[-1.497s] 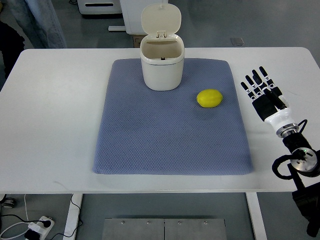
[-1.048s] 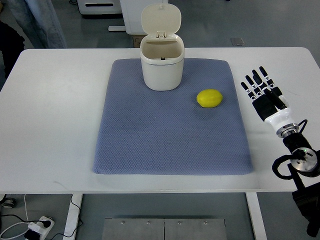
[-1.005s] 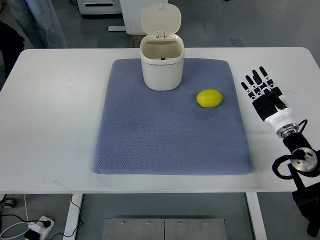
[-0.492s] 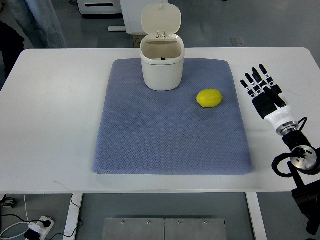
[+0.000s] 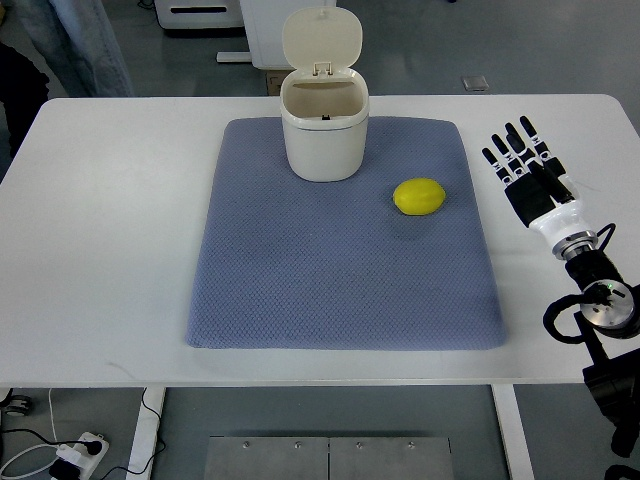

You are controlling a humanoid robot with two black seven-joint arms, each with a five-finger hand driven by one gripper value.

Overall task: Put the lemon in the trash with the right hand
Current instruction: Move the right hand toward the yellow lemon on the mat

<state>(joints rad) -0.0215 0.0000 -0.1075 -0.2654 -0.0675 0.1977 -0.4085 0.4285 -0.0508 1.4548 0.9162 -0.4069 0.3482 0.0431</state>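
Observation:
A yellow lemon (image 5: pixel 419 197) lies on the right part of the blue-grey mat (image 5: pixel 340 300). The cream trash bin (image 5: pixel 323 125) stands at the mat's far edge with its lid flipped up and its mouth open. My right hand (image 5: pixel 522 168) hovers over the white table to the right of the mat, about a hand's width from the lemon, with black fingers spread and holding nothing. The left arm does not show.
The white table (image 5: pixel 110 250) runs wide on both sides of the mat. A person's dark clothing (image 5: pixel 20 90) shows at the far left corner. White furniture (image 5: pixel 200 15) stands on the floor behind the table.
My right hand has lifted and shifted slightly away from me, towards the far side of the table. The lemon and bin have not moved.

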